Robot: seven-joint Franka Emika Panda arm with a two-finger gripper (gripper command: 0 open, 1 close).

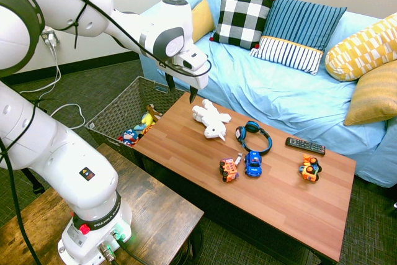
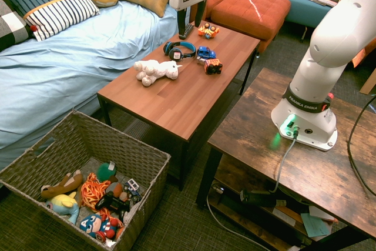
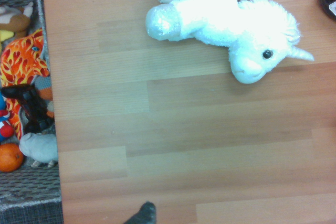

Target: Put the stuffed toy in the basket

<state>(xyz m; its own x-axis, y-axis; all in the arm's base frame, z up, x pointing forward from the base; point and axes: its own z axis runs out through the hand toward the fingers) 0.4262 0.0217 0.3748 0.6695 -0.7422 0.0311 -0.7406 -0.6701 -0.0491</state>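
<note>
The gripper (image 1: 181, 93) hangs above the wooden coffee table (image 1: 205, 172), pointing straight down, its two dark fingers spread apart with nothing between them. The stuffed toy (image 1: 210, 120) lies on the tabletop just beside the spot under the gripper, apart from the fingers, on the side toward the headphones (image 1: 253, 136). In the wrist view the stuffed toy (image 3: 226, 19) lies on its side, white and fluffy, with a small horn and one dark eye showing.

Bare wood lies around the toy on the basket side and toward the table's near edge. Past the toy, the headphones sit close to it, with a blue toy car (image 1: 253, 163) and an orange toy car (image 1: 229, 169) near them. A black remote (image 1: 305, 146) and another orange toy (image 1: 309, 169) lie toward the table's far end, well apart from the stuffed toy.

The basket (image 2: 35, 163) stands on the floor just beside the short end of the table nearest the gripper, its rim lower than the tabletop. It holds a heap of small colourful toys (image 2: 97, 201): a brown plush, an orange flame-patterned one, a yellow and blue figure and a red and blue figure among them.

Behind the table runs a light blue sofa (image 1: 291, 100) with checked, striped and yellow cushions.
</note>
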